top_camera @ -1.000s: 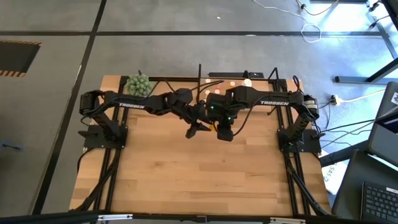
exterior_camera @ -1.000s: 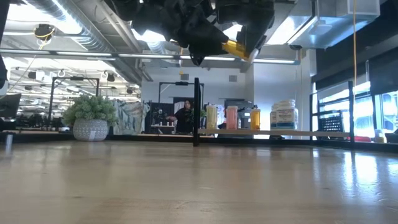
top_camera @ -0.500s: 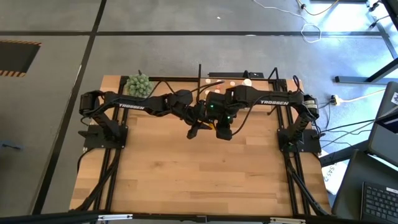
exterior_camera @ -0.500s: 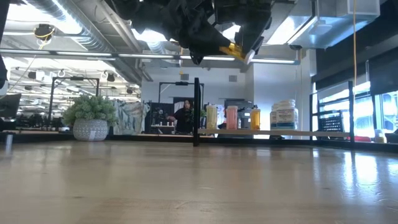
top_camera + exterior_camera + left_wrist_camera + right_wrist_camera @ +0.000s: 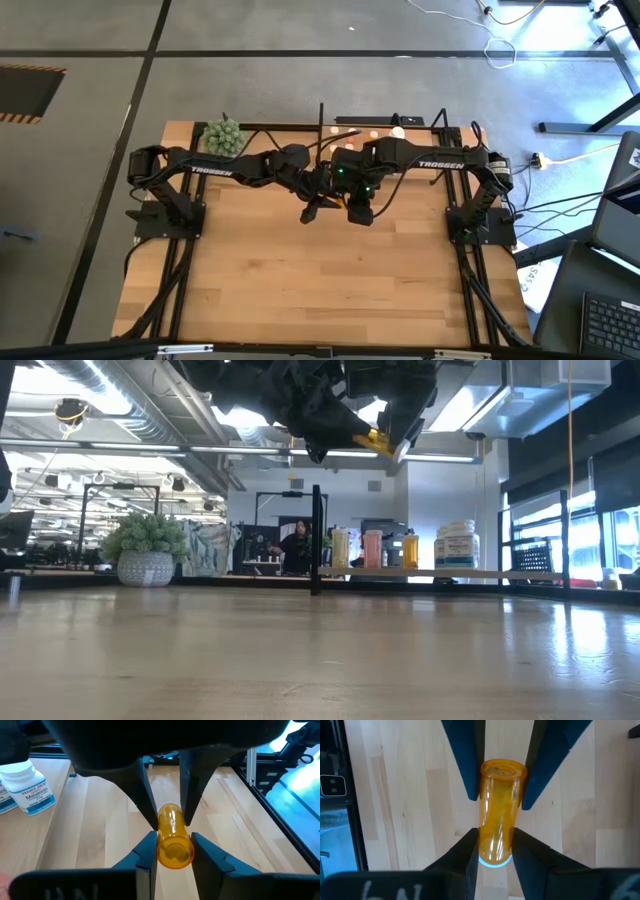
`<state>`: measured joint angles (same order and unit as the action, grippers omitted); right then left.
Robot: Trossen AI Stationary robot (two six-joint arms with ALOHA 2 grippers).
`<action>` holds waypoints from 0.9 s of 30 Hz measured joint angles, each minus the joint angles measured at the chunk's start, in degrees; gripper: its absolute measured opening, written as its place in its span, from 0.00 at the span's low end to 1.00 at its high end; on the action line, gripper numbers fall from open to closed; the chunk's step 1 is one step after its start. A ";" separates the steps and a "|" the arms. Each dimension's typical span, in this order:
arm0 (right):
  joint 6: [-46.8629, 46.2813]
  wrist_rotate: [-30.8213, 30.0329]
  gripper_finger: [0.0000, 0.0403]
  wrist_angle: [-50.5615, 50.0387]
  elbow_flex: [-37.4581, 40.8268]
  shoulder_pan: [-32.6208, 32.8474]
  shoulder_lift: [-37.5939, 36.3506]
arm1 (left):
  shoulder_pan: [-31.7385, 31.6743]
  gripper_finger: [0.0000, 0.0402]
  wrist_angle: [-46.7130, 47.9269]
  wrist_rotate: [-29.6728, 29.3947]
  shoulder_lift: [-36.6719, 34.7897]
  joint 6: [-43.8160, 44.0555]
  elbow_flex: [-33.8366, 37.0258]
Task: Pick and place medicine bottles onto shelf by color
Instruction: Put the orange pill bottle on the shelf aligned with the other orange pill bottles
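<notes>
— Above the table [image 5: 300, 290], near its middle and well clear of the wood: orange bottle [image 5: 175, 837], held in the air. Lying which way?

— Lying tilted, long axis along the line from one gripper to the other. White-capped end toward the right gripper [image 5: 495, 834], bare base toward the left gripper [image 5: 172, 841].

— Gripped by which?

— Pinched by both, judging from the wrist views. Right fingers clamped near the capped end; left fingers pressed against the sides at the base end, with no gap visible.

— Nearer arm?

— Neither. Met nose to nose over the bottle's middle. Looks like a handover.

— Pose?

— Reached inward from either side, wrists dipped, grippers hanging high over the table in the low view.

— And the shelf [image 5: 385, 125]?

— Well apart, at the far edge, beyond the right forearm. Stocked already with other bottles.

— So next?

— Probably letting go on one side only, then carrying back toward the shelf. Worth watching for more tilt once held by a single end.
</notes>
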<state>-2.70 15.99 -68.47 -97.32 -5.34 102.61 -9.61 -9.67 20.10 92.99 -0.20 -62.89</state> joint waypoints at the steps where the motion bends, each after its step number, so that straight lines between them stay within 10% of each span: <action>1: 0.00 0.00 0.27 0.00 0.00 0.00 0.00 | 0.00 0.19 0.00 0.00 0.00 0.01 0.00; 27: 1.16 -8.79 0.43 -6.62 0.48 0.04 -6.90 | -0.52 0.18 16.55 0.76 0.02 -0.36 -0.02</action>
<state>-1.54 7.20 -75.09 -96.84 -5.30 95.70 -10.13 6.88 20.86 93.01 -0.56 -62.92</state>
